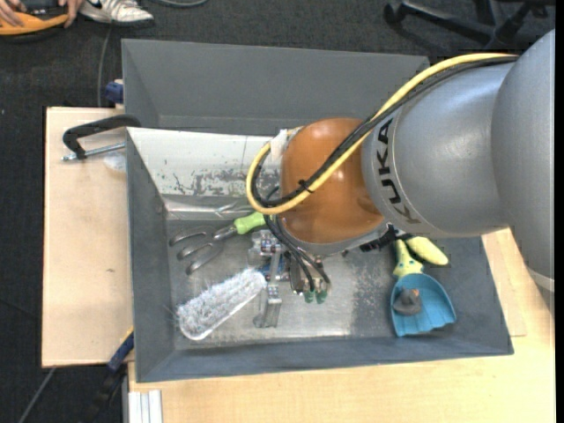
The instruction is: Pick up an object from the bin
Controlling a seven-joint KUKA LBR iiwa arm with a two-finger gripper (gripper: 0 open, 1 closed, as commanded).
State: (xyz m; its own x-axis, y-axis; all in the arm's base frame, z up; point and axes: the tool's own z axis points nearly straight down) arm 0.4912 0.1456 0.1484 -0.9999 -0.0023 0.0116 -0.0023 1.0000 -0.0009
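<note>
I have the pincer low near the middle of the grey metal bin. It is just beside a whitish, bristly, oblong brush head and a small metal part. I cannot tell whether it is open or closed. I judge this is the approach step. Next I must centre on one thing and close.

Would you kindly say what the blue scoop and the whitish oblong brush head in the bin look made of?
The blue scoop looks like smooth, evenly coloured, faintly shiny plastic. The whitish oblong brush head is probably opaque plastic, with fuzzy bristles.
</note>
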